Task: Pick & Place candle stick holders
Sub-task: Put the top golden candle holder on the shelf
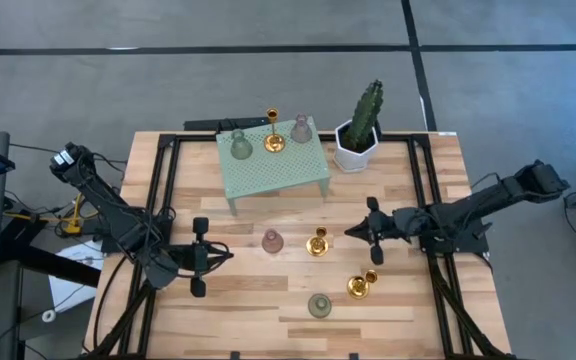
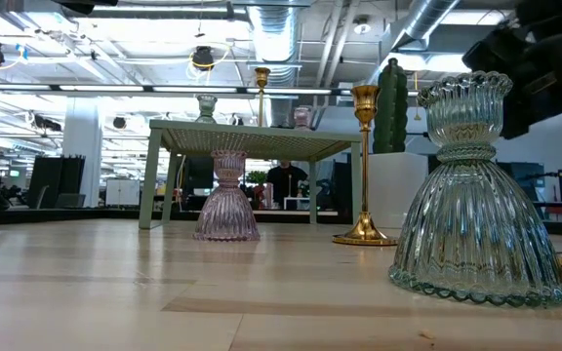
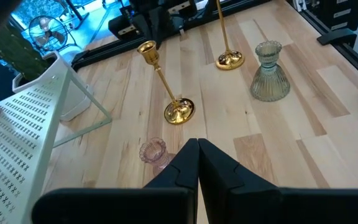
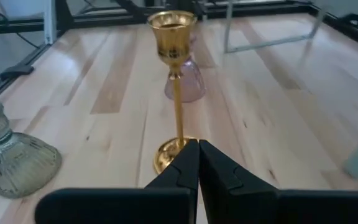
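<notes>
Seven holders in my count, split between the wooden surface and the small pale green perforated stand at its far side. On the stand: a grey-green holder, a gold holder and a pink holder, in a row near its back edge. On the surface below: a second pink holder just beside a second gold holder, both roughly central; a third gold holder nearer the front right; a second grey-green holder closest to the front edge, which fills the right of my low view. All seven stand upright as far as I can see. The white hexagonal pot with cactus sits right of the stand, apart from it. My left tool hangs over the left half of the surface, fingers pressed together with nothing between them, pointing toward the central pink holder but apart from it. My right tool is over the right half, fingers likewise closed on nothing, tips near the central gold holder; from its wrist view that holder stands directly ahead, not touched as far as I can tell. Beyond the surface, a person shows in the room under the stand in the low view.
</notes>
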